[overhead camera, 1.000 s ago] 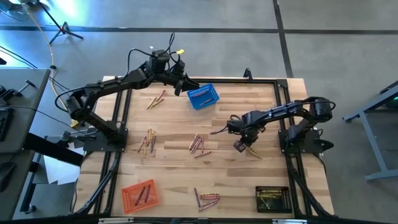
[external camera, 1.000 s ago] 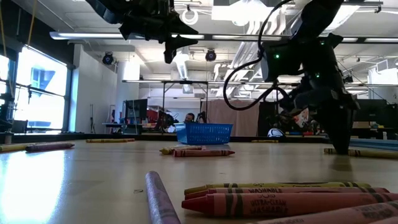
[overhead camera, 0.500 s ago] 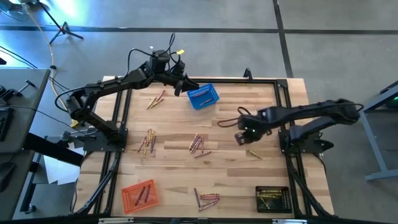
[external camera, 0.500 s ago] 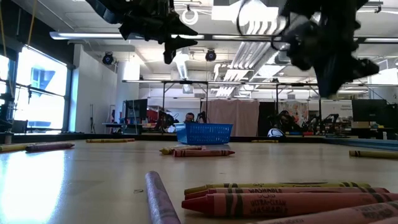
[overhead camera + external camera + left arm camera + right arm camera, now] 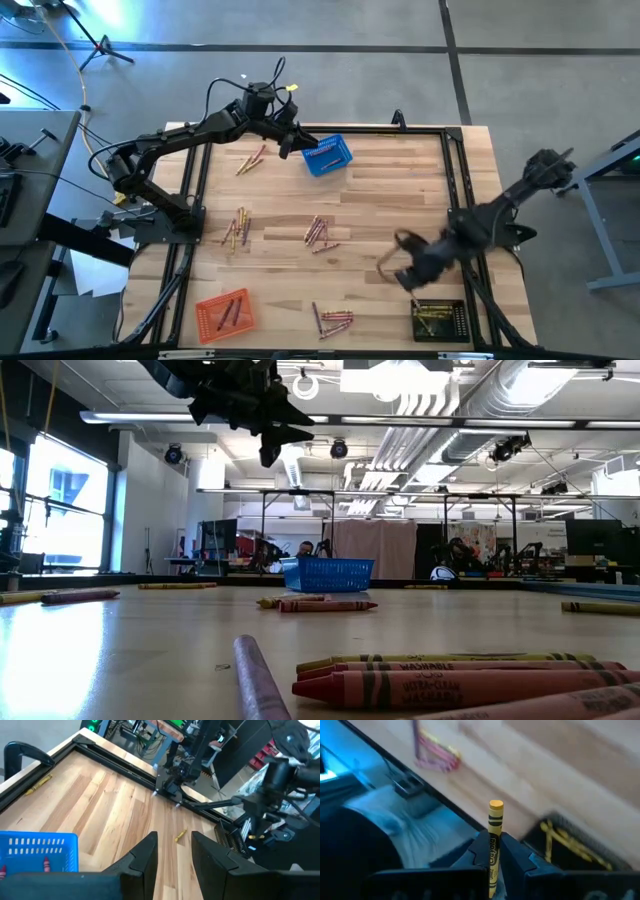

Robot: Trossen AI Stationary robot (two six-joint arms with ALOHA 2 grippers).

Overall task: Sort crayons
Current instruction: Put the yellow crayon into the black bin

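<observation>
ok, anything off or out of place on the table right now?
Nothing damaged or spilled. Loose crayons lie in scattered clusters on the table, which fits a sort under way. The blue basket sits askew to the table edges. The right gripper holds a yellow crayon near the black basket.

The high camera looked straight down on the whole wooden table (image 5: 380, 200) from well above, with the blue basket (image 5: 327, 155) near its far edge, while the low camera sat at tabletop height close behind a few crayons (image 5: 440, 680) and faced level across to that same blue basket and the room beyond. The left wrist camera looked from just above the blue basket across the table toward the black basket (image 5: 231, 840). The right wrist camera hung close over that black basket.
</observation>
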